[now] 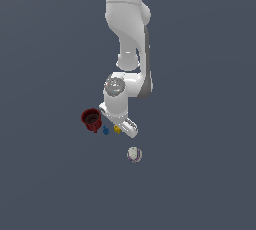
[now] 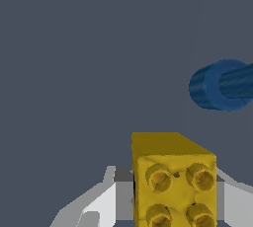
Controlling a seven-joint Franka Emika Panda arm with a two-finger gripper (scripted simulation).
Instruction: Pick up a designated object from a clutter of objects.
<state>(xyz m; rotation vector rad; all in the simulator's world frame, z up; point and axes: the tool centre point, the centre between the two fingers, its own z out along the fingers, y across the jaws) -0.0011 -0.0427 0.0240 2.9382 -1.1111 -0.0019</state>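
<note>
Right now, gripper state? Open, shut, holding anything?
Gripper: fingers sit on both sides of the yellow cube, close around it; whether they have shut on it cannot be told.

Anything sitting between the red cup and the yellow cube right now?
Yes: in the exterior view the tiny blue piece lies between the red cup and the yellow cube.

Flat grey-blue floor (image 1: 45, 184) (plain, unmarked)

Exterior view high and far, wrist view close, both showing yellow cube (image 1: 117, 129) (image 2: 173, 181)
</note>
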